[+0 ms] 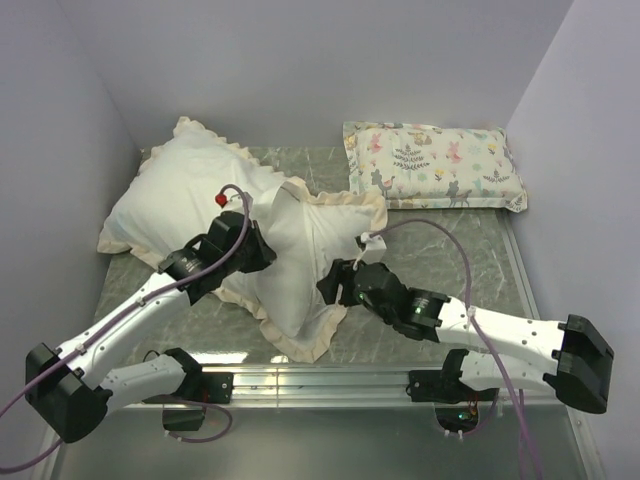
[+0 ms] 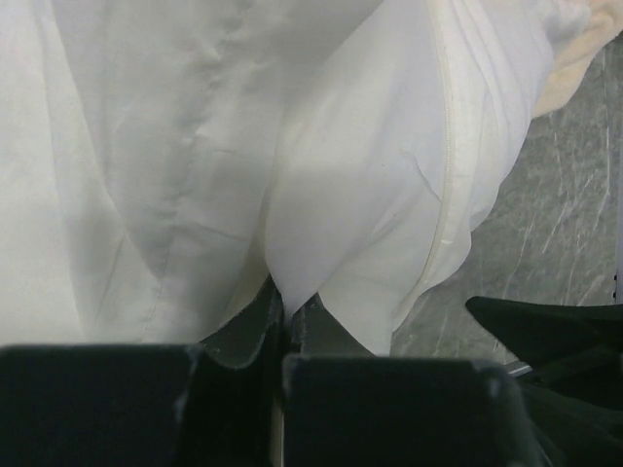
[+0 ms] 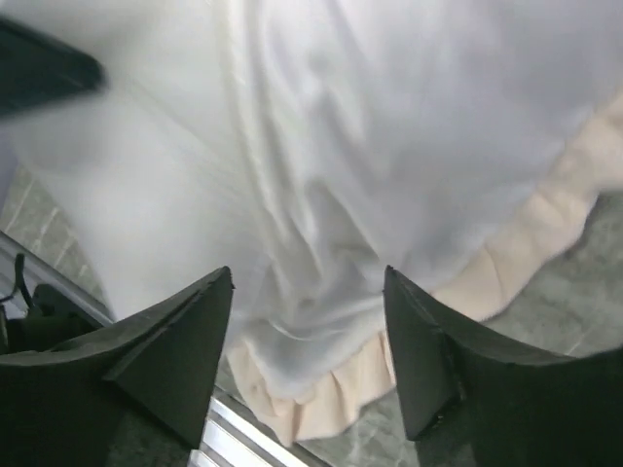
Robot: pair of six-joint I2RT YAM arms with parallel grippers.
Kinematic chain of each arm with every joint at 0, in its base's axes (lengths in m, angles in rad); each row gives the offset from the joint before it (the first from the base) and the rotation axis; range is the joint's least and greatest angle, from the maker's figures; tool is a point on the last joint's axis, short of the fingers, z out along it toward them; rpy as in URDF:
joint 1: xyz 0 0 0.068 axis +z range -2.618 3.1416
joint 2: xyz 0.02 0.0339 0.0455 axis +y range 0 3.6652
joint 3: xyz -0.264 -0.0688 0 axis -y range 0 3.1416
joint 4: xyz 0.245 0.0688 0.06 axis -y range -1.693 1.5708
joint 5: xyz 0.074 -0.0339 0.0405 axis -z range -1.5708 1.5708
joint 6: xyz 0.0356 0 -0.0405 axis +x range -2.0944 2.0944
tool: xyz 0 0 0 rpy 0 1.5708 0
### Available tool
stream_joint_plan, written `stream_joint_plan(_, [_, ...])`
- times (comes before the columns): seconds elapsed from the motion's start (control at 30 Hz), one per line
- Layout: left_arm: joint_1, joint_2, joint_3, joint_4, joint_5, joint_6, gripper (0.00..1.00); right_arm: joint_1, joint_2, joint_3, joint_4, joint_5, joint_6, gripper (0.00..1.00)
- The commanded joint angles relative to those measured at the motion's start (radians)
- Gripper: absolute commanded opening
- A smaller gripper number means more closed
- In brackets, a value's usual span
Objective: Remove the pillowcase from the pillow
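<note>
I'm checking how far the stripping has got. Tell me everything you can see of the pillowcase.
The pillowcase is soft cream-white cloth with a darker cream ruffled edge, creased and rumpled. It sprawls across the left and middle of the table, puffed up at the far left, flatter and folded toward the near edge. No grey face shows. The left hand is shut on a fold near its middle; the right hand stands open over its near right edge.

No legible text, labels, brands or numbers in any view. Patterned pillow (image 1: 435, 165) showed only animal and plant prints, no letters. Everything else was too small or too blurred to read.
</note>
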Motion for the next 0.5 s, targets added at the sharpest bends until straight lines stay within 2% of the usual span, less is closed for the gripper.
stream_joint_plan(0.0, [-0.052, -0.023, -0.028, 0.096, 0.044, -0.030, 0.01, -0.001, 0.050, 0.151, -0.077, 0.061, -0.108, 0.73])
stream_joint_plan(0.07, [-0.072, -0.017, -0.029, 0.097, 0.025, -0.039, 0.01, -0.001, 0.143, 0.244, -0.100, 0.058, -0.130, 0.75])
stream_joint_plan(0.17, [-0.104, -0.014, -0.014, 0.077, -0.008, -0.047, 0.00, -0.009, 0.293, 0.358, -0.183, 0.145, -0.144, 0.75])
stream_joint_plan(0.27, [-0.118, -0.040, -0.010, 0.042, -0.031, -0.053, 0.01, -0.044, 0.355, 0.403, -0.267, 0.236, -0.135, 0.57])
stream_joint_plan(0.3, [-0.119, -0.055, -0.003, 0.028, -0.035, -0.053, 0.00, -0.056, 0.351, 0.395, -0.270, 0.248, -0.131, 0.43])
stream_joint_plan(0.33, [-0.121, -0.062, 0.001, 0.014, -0.041, -0.055, 0.00, -0.093, 0.338, 0.384, -0.264, 0.251, -0.134, 0.35])
stream_joint_plan(0.47, [-0.121, -0.112, 0.021, -0.048, -0.054, -0.053, 0.00, -0.193, 0.294, 0.364, -0.279, 0.270, -0.156, 0.18])
